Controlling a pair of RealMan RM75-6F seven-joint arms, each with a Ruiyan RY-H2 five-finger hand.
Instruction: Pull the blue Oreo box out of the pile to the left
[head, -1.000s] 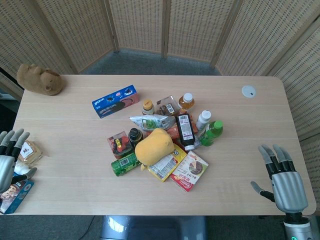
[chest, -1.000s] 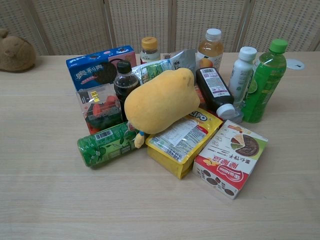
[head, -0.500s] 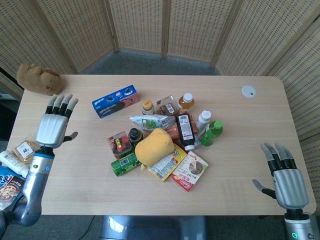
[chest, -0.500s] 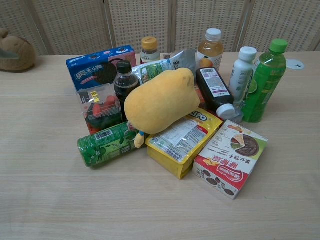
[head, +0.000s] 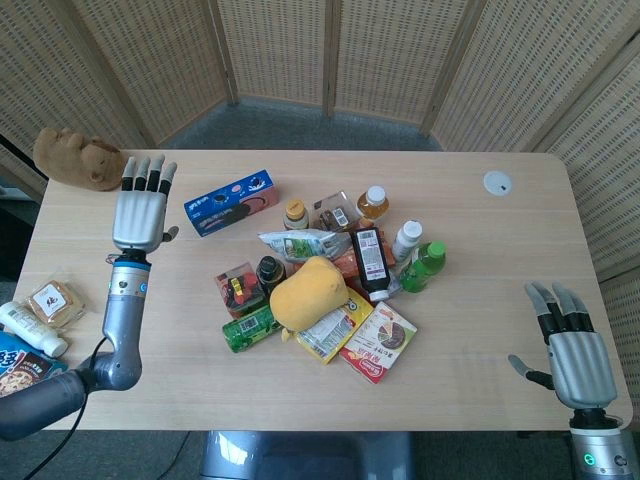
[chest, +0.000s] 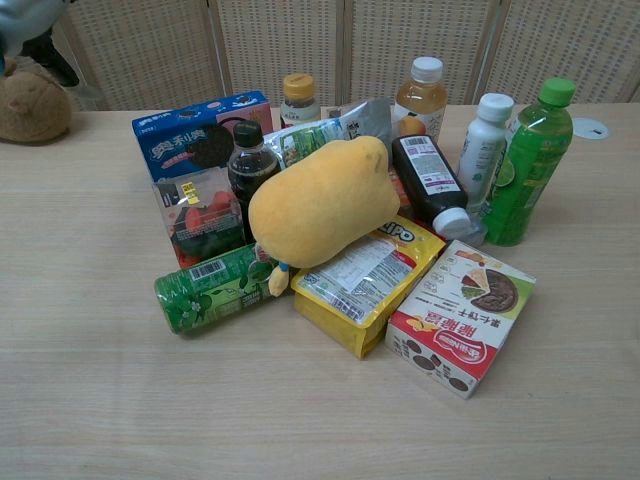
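Observation:
The blue Oreo box (head: 232, 202) lies at the far left corner of the pile, and shows behind a dark bottle in the chest view as the blue Oreo box (chest: 203, 133). My left hand (head: 141, 209) hovers open above the table just left of the box, fingers straight and apart, not touching it. Only a corner of that left hand (chest: 30, 25) shows in the chest view, at top left. My right hand (head: 572, 343) stays open and empty near the table's right front corner, far from the pile.
The pile holds a yellow plush (head: 308, 290), a green can (head: 251, 328), a red snack box (head: 380, 341), a green bottle (head: 424, 266) and several small bottles. A brown plush (head: 78, 158) lies at the far left corner. Snack packets (head: 53, 302) sit on the table by its left edge.
My left hand moved from the table's left edge toward the far side and rightward to a spot beside the Oreo box. The right hand drifted slightly away from the front edge. The pile is unchanged.

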